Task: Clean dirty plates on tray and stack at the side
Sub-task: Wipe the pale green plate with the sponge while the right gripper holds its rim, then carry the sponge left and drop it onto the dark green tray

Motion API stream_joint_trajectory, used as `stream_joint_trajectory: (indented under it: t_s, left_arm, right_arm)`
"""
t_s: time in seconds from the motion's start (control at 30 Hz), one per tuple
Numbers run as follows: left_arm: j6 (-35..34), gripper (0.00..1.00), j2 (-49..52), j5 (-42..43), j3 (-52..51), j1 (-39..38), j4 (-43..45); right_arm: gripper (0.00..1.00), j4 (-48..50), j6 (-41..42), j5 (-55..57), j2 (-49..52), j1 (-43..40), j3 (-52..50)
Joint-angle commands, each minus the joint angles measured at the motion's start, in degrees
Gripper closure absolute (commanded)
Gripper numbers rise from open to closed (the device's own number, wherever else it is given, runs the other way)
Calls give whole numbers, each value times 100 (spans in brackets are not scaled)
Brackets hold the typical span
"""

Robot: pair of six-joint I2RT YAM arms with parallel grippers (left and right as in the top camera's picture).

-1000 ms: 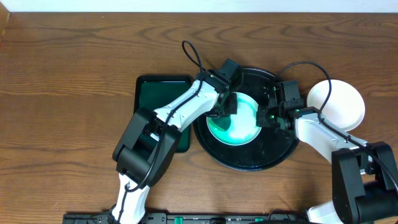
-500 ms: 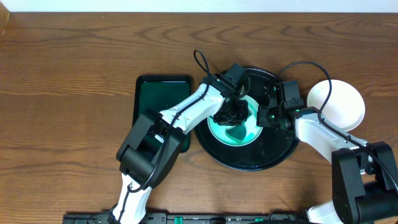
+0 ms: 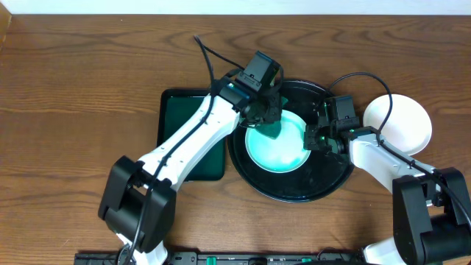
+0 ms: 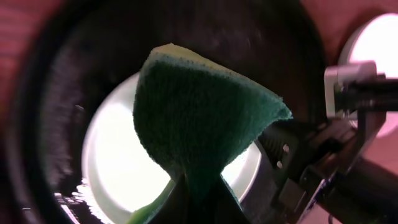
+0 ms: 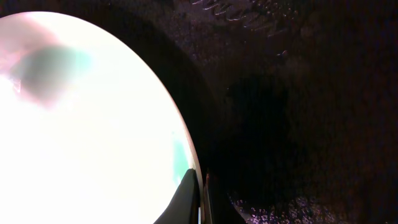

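Since half a second ago, the left arm has swung outward and straightened, and its hand has lifted almost straight up off the plate. That hand is clenched on a green sponge. In the left wrist view the sponge fans out from the pinch, and it is lifted well clear of the plate.

The plate lies flat in the middle of the round black tray and looks pale aqua under the light. A second plate sits on the bench just to the right of the tray. A dark green rectangular tray lies to the left, partly under the left arm.

The right arm reaches in from the lower right with its forearm low. Its hand grasps the plate's right rim, and the right wrist view shows its fingertips closed together at that edge.

The plate is probably stiff, light and breakable. Its glossy surface looks slippery, more so if wet. The raised rim is the sensible place to hold it, since the flat centre offers no grip. The sponge is soft and bends under a pinch.
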Motion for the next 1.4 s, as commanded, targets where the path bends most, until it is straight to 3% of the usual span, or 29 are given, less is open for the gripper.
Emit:
stream_joint_trajectory:
  t_s: [0.0,0.8,1.1,1.37]
  left_arm:
    - [79,93,127,-476,-15,-20,-44]
    - [-205,93,1705,-393,-269,-658,155]
    - [-181,93,1172,1224,-247,-358,463]
    - [262,93,44,1217,-249,127,398]
  right_arm:
    - [99,28,-26,-92,44,66,-22]
    - [99,70,-26,-94,44,66,-22]
    - [99,68,-26,-94,44,66,-22]
    - [99,66,-26,-94,44,66,-22]
